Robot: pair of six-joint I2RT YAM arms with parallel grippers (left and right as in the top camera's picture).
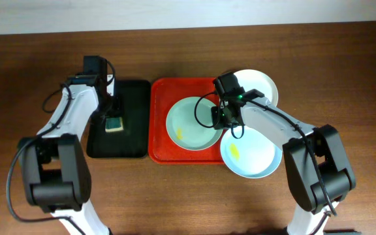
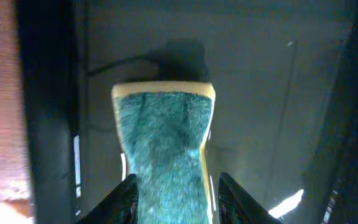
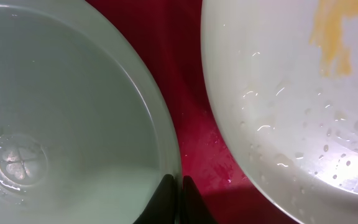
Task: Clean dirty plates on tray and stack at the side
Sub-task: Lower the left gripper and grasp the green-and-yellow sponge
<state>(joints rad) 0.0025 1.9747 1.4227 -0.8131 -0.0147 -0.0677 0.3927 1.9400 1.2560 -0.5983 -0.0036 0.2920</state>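
Note:
The red tray lies mid-table. On it rests a pale blue plate with a small yellow smear, and my right gripper is shut on its right rim. In the right wrist view the fingertips pinch that rim, with red tray beside it and a wet, yellow-smeared plate to the right. A white plate overlaps the tray's far right corner. Another pale blue smeared plate overlaps its near right corner. My left gripper is partly open over a teal and yellow sponge.
The sponge sits on a narrow black tray just left of the red tray. Both arm bases stand at the table's near edge. Bare wooden table stretches to the far left and far right.

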